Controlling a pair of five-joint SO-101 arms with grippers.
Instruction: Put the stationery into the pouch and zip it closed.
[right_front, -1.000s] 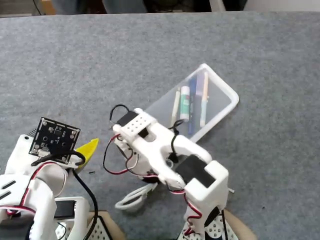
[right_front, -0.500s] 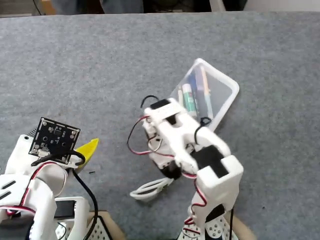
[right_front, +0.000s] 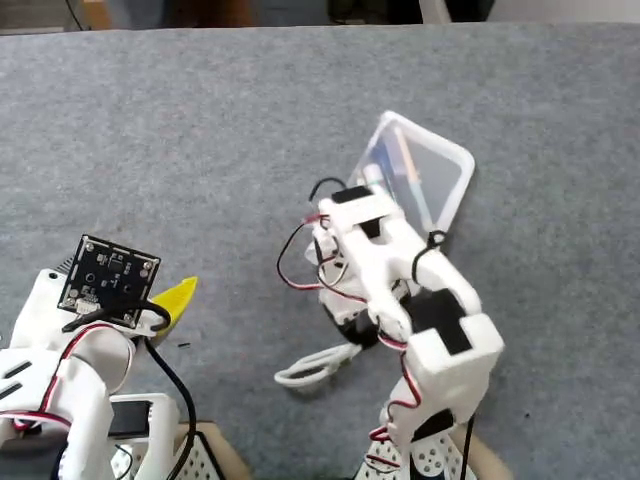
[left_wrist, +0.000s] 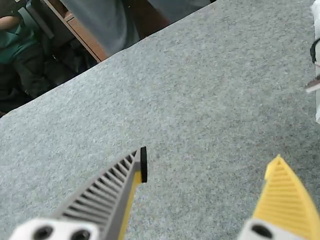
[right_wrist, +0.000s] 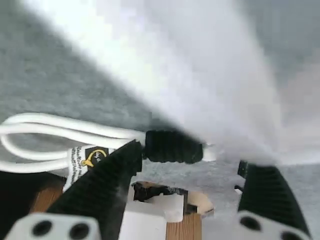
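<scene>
Jaws spread on left gripper (left_wrist: 210, 162) and right gripper (right_wrist: 190, 160); clear pouch (right_front: 445, 175) holds pens (right_front: 402, 165), its long axis running one-to-seven o'clock.

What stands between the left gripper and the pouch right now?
Bare grey mat lies ahead of the left gripper, but the right arm lies over the near end of the clear pouch, on the side facing that gripper. The white cable lies nearer the arm bases, off that line.
</scene>
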